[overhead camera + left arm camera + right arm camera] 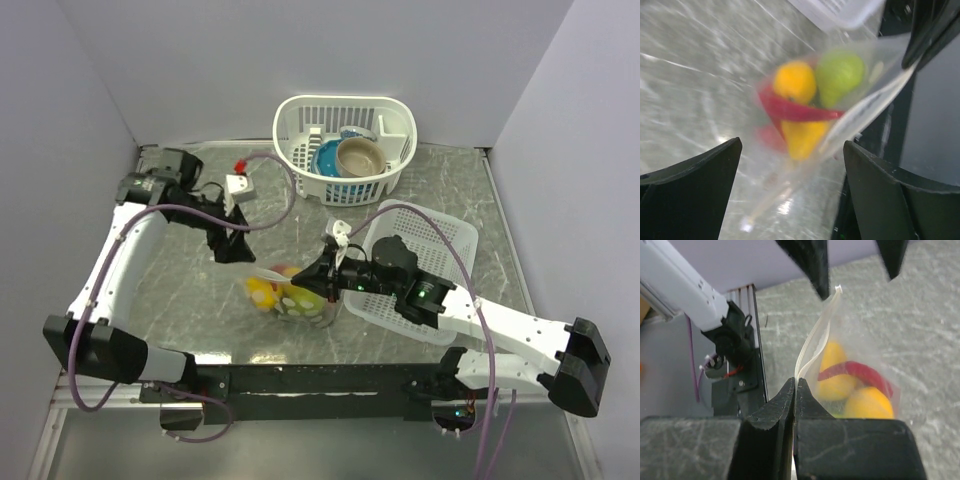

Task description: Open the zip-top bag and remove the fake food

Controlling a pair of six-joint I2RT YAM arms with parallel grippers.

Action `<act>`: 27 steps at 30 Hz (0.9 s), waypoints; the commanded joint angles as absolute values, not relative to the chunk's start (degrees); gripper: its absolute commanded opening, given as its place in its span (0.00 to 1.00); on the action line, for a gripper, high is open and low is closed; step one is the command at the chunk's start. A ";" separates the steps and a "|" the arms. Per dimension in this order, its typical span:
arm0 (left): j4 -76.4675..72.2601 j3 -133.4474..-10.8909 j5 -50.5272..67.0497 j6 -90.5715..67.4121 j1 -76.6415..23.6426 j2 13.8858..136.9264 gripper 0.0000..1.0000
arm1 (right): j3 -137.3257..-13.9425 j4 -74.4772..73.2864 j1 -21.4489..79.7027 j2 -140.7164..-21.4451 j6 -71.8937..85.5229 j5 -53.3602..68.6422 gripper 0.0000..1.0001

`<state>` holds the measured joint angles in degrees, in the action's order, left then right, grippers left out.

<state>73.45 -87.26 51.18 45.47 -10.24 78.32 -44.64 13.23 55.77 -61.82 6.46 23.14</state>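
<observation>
The clear zip-top bag point(287, 293) hangs low over the marble table, between the arms. Through it I see the fake food point(805, 102): yellow, orange, red and lime green pieces. My right gripper point(314, 274) is shut on the bag's zip strip at one end, and the right wrist view shows its jaws pinched on the strip point(795, 381). The strip point(815, 335) rises toward my left gripper. My left gripper point(234, 252) is open just up-left of the bag. In the left wrist view point(792, 145) the bag's far end lies between its spread fingers point(695, 185), untouched.
A white lattice basket point(300, 115) with a blue and a tan bowl stands at the back. A flat white lattice tray point(450, 235) lies under my right arm. A small white block with a red piece point(238, 182) is mounted on my left arm. Walls close three sides.
</observation>
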 commanded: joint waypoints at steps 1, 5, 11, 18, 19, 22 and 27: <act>76.98 -82.45 49.23 49.38 -12.30 79.10 0.87 | -42.37 13.89 56.34 -58.36 6.85 21.01 0.00; 78.58 -79.37 46.68 51.41 -12.39 78.32 0.81 | -41.49 13.80 56.34 -57.66 6.94 20.83 0.00; 77.09 -78.84 46.58 49.67 -14.24 78.22 0.79 | -41.75 14.68 56.43 -58.36 7.47 22.23 0.00; 67.33 -82.44 47.64 43.07 -17.22 79.71 0.78 | -43.15 14.15 57.92 -59.50 7.47 23.12 0.00; 66.89 -82.27 47.29 42.81 -18.01 80.06 0.77 | -42.98 14.06 58.09 -59.33 7.38 23.12 0.00; 66.18 -81.30 46.58 42.10 -19.69 81.12 0.76 | -42.89 13.71 58.53 -58.71 7.38 22.85 0.00; 69.43 -79.55 47.11 43.77 -21.79 80.77 0.74 | -42.10 13.54 58.62 -57.92 7.12 21.89 0.00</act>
<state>67.99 -80.38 46.61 43.48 -20.43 81.25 -41.15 12.21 58.15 -59.40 6.98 22.31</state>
